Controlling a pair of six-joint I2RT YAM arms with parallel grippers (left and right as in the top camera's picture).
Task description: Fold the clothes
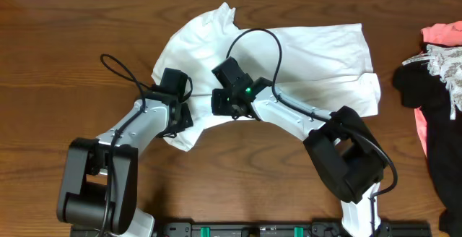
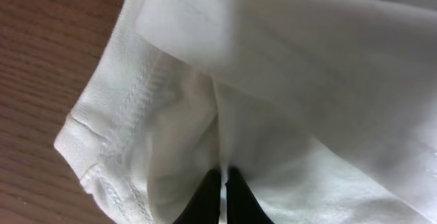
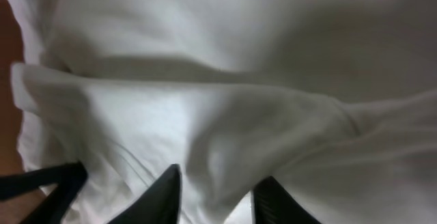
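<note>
arms (image 1: 289, 114): white links, black joints | cables (image 1: 257, 29): black (looped) | left claw (image 2: 223, 193): black

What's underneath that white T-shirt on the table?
The wooden table shows all round the white T-shirt, which lies on it. The rumpled cloth is doubled over itself in places; whatever else lies beneath is covered.

Part of the thin white short-sleeved T-shirt (image 1: 310, 56) hides beneath the left hand (image 2: 222, 188) and right hand (image 3: 218, 195); right of it, a black-and-pink cloth heap (image 1: 427, 82), perhaps lace-trimmed, is cut off.
</note>
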